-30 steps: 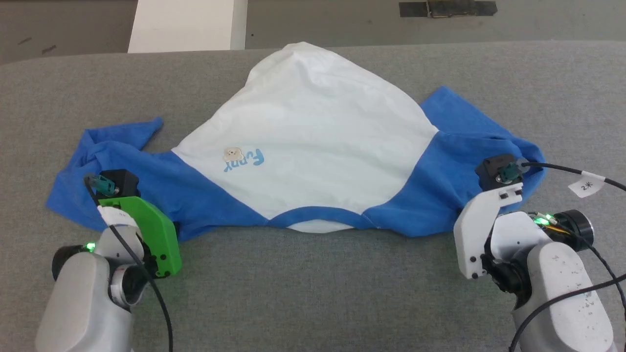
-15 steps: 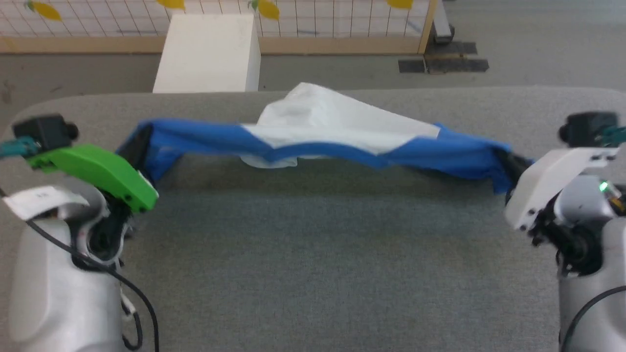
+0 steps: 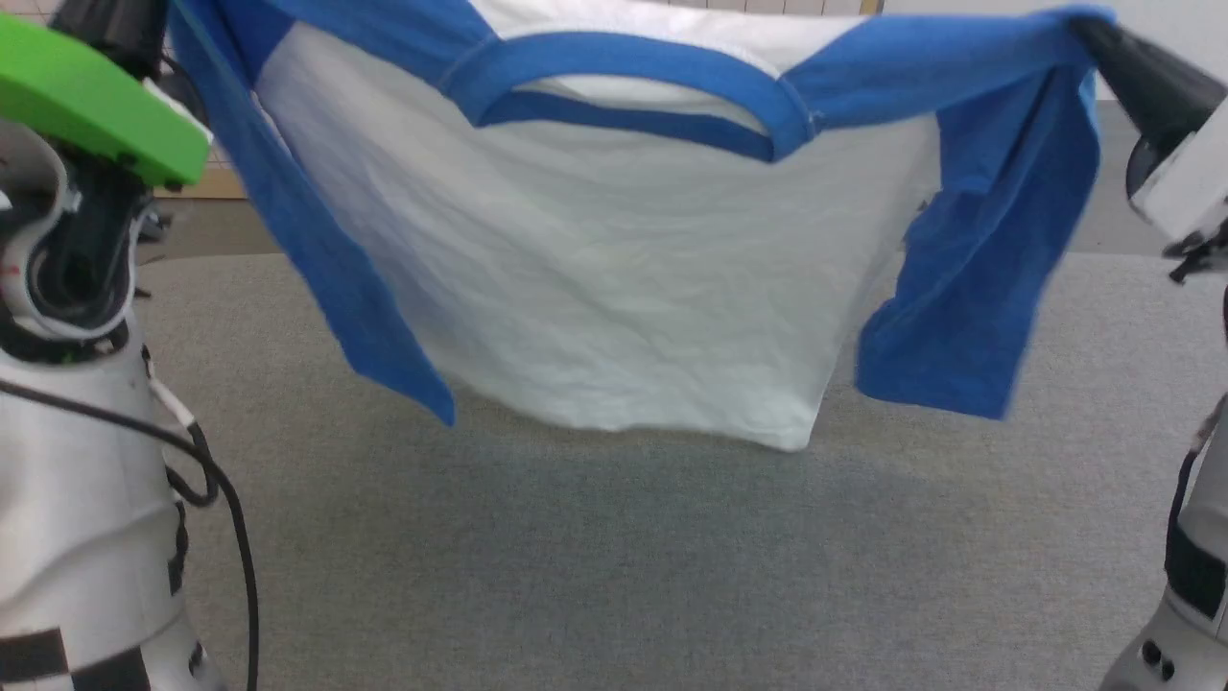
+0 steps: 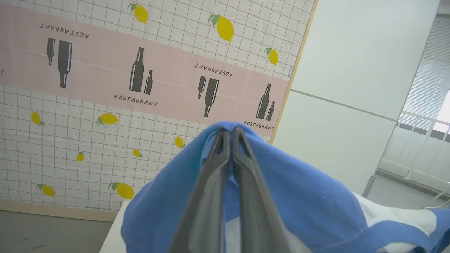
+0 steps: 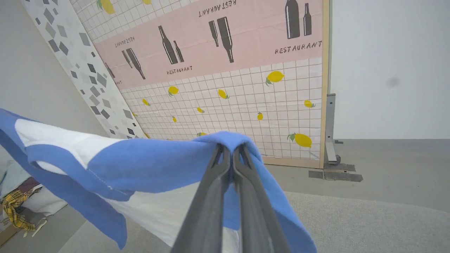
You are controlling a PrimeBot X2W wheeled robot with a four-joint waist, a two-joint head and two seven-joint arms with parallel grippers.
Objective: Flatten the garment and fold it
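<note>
Garment: soft white cotton T-shirt garment (image 3: pixel 614 317) with royal-blue sleeves, shoulders and neck trim (image 3: pixel 614 56); hung in the air like washing on a line, neck opening uppermost, hem lowest.
Position: above the grey felt-covered table (image 3: pixel 614 576), hem apparently clear of it, with a soft shadow on the surface below.
Reason for the hang: judged a way of using the cloth's own weight to draw the white body straight before laying it flat; top edge stretched between two pinch points to the same end.
Sleeves: right sleeve (image 3: pixel 969 288) drooping loose below its shoulder; left sleeve (image 3: pixel 317 250) a narrow blue strip along the body's edge, not spread out.
Left gripper: long dark-fingered left gripper (image 4: pixel 230 130) closed tight, blue shoulder cloth pinched between the tips and draped over the fingers.
Right gripper: matching right gripper (image 5: pixel 231 147) likewise closed on blue cloth at the other shoulder, fabric bunched over the tips.
Grip placement: at the outer shoulders, well apart, probably to keep the neckline level and the body centred.
Step in hand: flattening; folding not begun.
Risk: thin pinch on soft cotton, liable to slip under a hard swing; left sleeve likely to land tucked under.
Surroundings: tiled backdrop (image 4: pixel 105 116) printed with lemons and bottles, beyond the table.
</note>
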